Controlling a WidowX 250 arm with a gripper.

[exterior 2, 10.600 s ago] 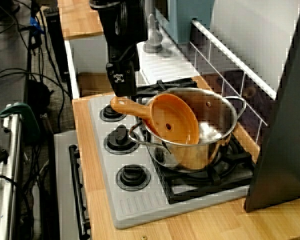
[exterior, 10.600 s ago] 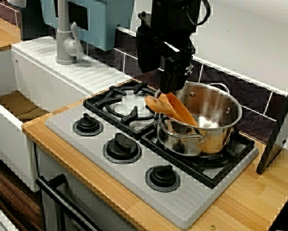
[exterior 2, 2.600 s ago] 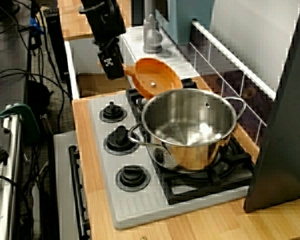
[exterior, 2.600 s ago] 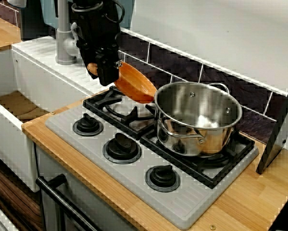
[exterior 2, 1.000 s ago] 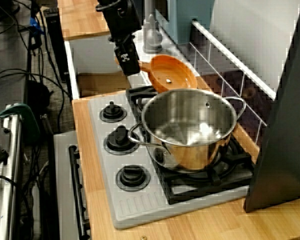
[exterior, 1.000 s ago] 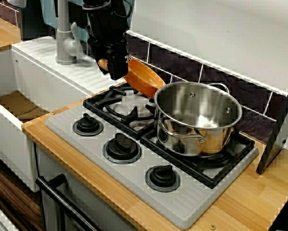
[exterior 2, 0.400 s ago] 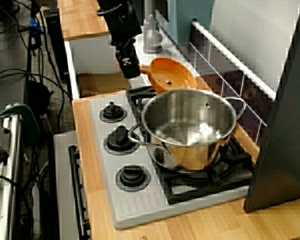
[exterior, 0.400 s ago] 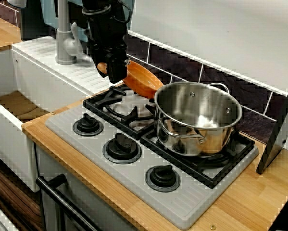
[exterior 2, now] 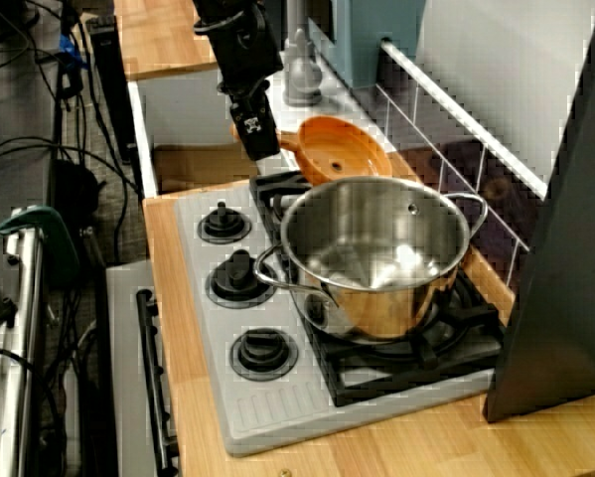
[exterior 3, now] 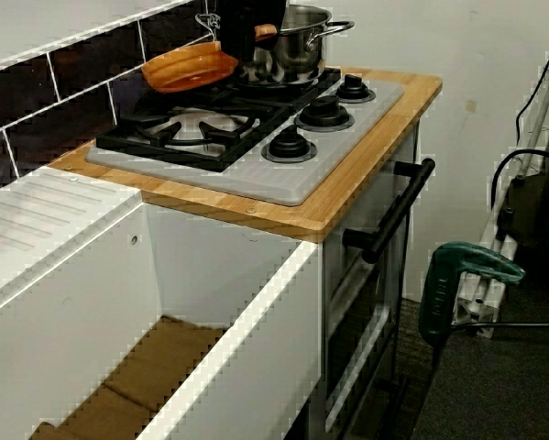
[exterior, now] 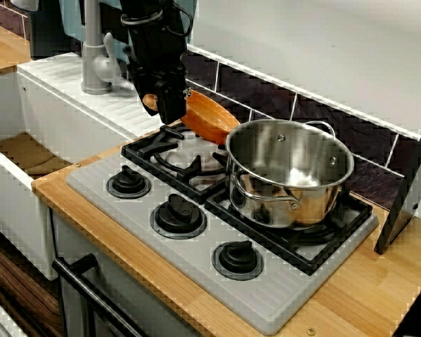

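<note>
My gripper (exterior: pixel 169 109) is shut on the short handle of an orange scoop (exterior: pixel 210 118) and holds it tilted above the back-left burner (exterior: pixel 185 156), just left of the steel pot (exterior: pixel 291 172). In the view along the counter, the gripper (exterior 2: pixel 262 142) grips the handle and the scoop's bowl (exterior 2: pixel 335 151) hangs behind the pot (exterior 2: pixel 376 248), close to its rim. From the sink end, the scoop (exterior 3: pixel 190 69) floats clear above the grate, with the gripper (exterior 3: pixel 254 37) in front of the pot (exterior 3: pixel 301 41). The pot looks empty.
The pot stands on the back-right burner of a grey cooktop (exterior: pixel 266 302) with three knobs (exterior: pixel 178 214) in front. A faucet (exterior: pixel 94 56) and white sink (exterior: pixel 13 189) lie left. Dark tiles run behind. A dark panel (exterior: pixel 407 189) leans at the right.
The scoop, once leaning in the pot, is out of it and left of it. Over the last second it held still above the back-left burner.
</note>
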